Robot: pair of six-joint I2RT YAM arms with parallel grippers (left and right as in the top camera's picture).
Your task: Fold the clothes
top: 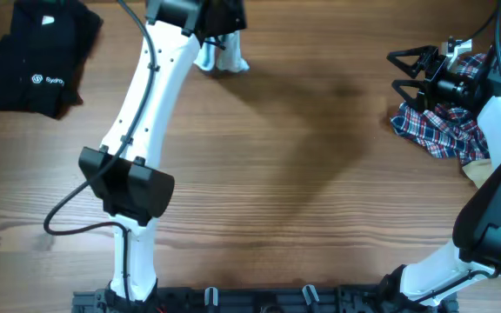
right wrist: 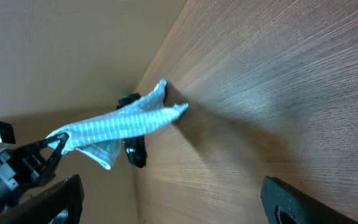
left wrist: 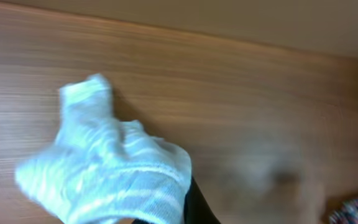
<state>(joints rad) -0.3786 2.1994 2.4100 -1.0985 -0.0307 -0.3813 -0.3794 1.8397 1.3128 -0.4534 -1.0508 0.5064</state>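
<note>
Left gripper clamped on striped garment, bunched, unfolded, at far edge of table; right gripper spread wide above crumpled plaid shirt. Black pile looks folded. You have most folding ahead

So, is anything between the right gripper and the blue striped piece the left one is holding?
Nothing visible does. Only bare wooden table lies between the open right gripper, near the plaid shirt, and the pale-blue garment pinched in the left gripper.
</note>
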